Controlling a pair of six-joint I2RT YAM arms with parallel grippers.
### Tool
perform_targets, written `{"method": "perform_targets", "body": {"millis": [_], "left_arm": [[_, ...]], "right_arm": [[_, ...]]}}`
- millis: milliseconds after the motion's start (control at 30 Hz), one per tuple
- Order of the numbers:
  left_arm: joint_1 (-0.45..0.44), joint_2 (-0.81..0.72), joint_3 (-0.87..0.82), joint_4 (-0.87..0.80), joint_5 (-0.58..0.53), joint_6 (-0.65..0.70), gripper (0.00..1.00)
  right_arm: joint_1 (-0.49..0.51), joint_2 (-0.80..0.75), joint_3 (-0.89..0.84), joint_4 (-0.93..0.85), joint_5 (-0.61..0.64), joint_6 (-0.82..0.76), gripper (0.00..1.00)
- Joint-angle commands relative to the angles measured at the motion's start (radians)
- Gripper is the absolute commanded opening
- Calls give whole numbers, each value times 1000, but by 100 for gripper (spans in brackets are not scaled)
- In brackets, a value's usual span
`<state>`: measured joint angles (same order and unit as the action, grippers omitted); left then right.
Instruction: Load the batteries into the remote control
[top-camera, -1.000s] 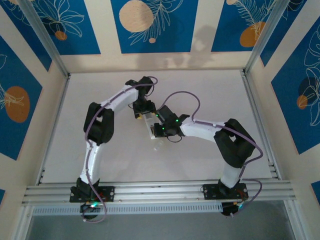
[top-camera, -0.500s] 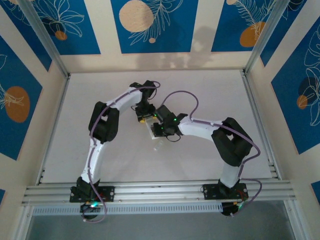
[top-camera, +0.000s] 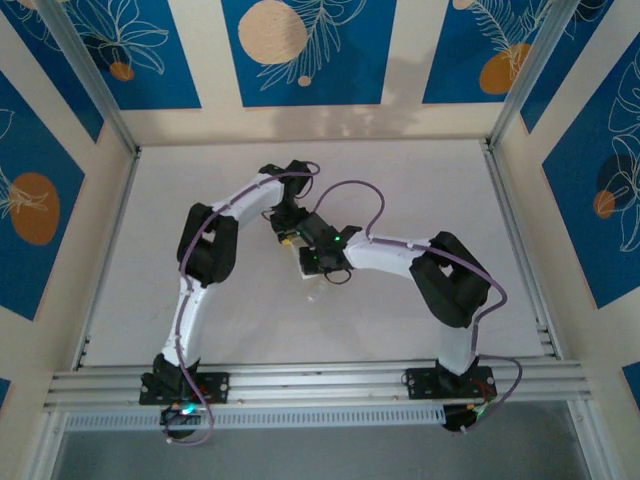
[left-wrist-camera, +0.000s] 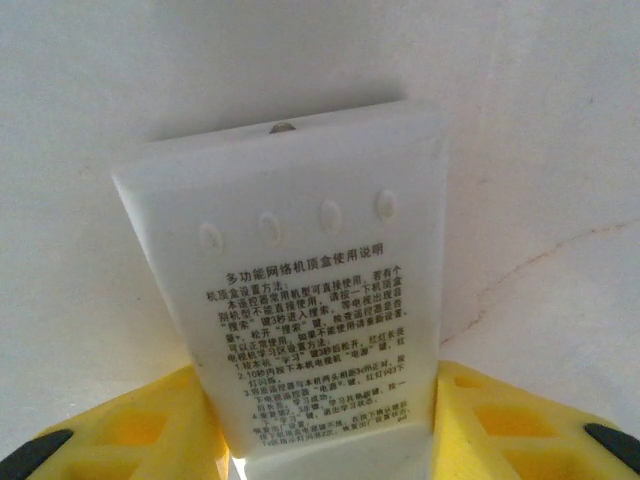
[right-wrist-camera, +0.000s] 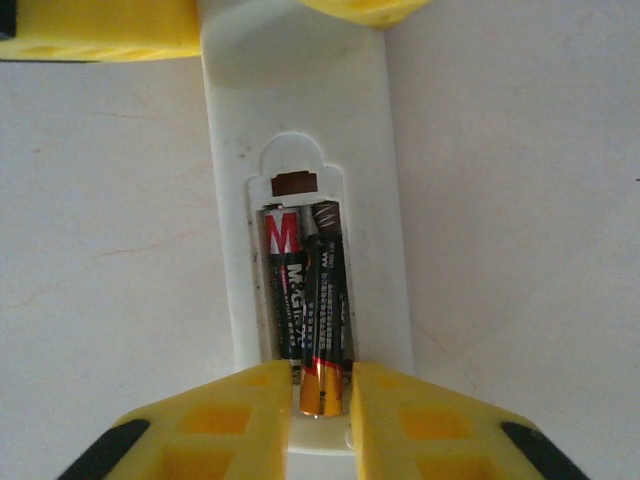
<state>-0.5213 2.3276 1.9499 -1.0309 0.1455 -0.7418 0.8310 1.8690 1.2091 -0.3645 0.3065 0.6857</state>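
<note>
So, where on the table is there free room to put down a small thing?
Bare table lies right of the right arm, left of the left arm, and along the far edge. It is crowded at the middle, where the left gripper and the right gripper meet at the remote control.

We see white remote control (right-wrist-camera: 305, 150), blk print on its back; batteries (right-wrist-camera: 312, 310) blk, red & coppery-orange; right gripper fingers (right-wrist-camera: 220, 420) yellow; walls (top-camera: 300, 50) blue w/ orange discs, white leaf outlines.

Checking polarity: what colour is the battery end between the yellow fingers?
Coppery orange on the battery; right wrist view shows it best.
</note>
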Motion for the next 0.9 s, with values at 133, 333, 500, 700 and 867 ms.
{"method": "perform_targets", "body": {"millis": [133,333,500,700,867], "left_arm": [[-5,23,10,-57,32,-11,39],[-5,19,15,-57,34,-8,38],[-4,19,26,-59,34,-7,37],[-3,22,34,-59,42,-9,35],[-4,26,32,-64,40,-10,34]], "right_arm": [[1,-11,2,-26,2,6,29],[-5,-125,-24,-44,-12,-32,29],[-25,-197,-77,-58,-92,0,23],[-26,-152,-43,-91,-97,33,22],[-33,-80,11,-122,-107,30,21]]}}
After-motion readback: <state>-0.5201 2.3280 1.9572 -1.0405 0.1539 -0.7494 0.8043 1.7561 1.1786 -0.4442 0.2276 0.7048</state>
